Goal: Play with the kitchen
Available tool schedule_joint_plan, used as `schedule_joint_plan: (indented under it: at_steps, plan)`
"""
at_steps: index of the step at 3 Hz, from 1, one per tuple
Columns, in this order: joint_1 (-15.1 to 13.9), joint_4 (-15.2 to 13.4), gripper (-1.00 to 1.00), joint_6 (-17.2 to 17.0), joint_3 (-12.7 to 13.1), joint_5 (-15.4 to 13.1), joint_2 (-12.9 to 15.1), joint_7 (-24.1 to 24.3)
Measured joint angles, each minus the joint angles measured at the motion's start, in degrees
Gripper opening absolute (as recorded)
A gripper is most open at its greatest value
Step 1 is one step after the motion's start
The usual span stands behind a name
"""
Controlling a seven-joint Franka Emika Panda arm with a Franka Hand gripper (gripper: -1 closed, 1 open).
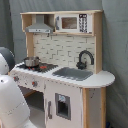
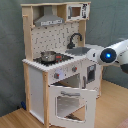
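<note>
The kitchen (image 1: 70,75) (image 2: 55,60) is a tall toy of pale wood and white panels. It has a grey hood (image 1: 40,27) (image 2: 48,20), a black faucet (image 1: 85,57) (image 2: 75,39), a sink (image 1: 72,73) and a stovetop (image 2: 50,59). A small metal pot (image 1: 31,62) (image 2: 48,56) stands on the stovetop. In the second exterior view the windowed oven door (image 2: 70,102) hangs open. My white arm (image 2: 107,54), with a blue light on it, reaches in from the second exterior view's right beside the counter. No gripper shows in either view.
A toy microwave (image 1: 70,22) (image 2: 77,11) sits on the top shelf. The cupboard door (image 1: 61,106) under the sink is shut. Part of my white arm (image 1: 12,102) fills the first exterior view's lower left. Grey curtain hangs behind; the floor (image 2: 15,117) is wood.
</note>
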Motion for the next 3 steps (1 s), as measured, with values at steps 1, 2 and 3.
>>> schedule_joint_plan:
  at_steps: [1,2,3]
  plan:
    - [-0.09,-0.09,1.00,0.76,0.91,-5.57,-0.07,-1.15]
    - [-0.34,-0.15,1.00,2.16,2.03,-11.41,-0.05,-1.44]
    - [-0.66,-0.33,1.00,3.90,3.49,-17.11,-0.06,-1.44]
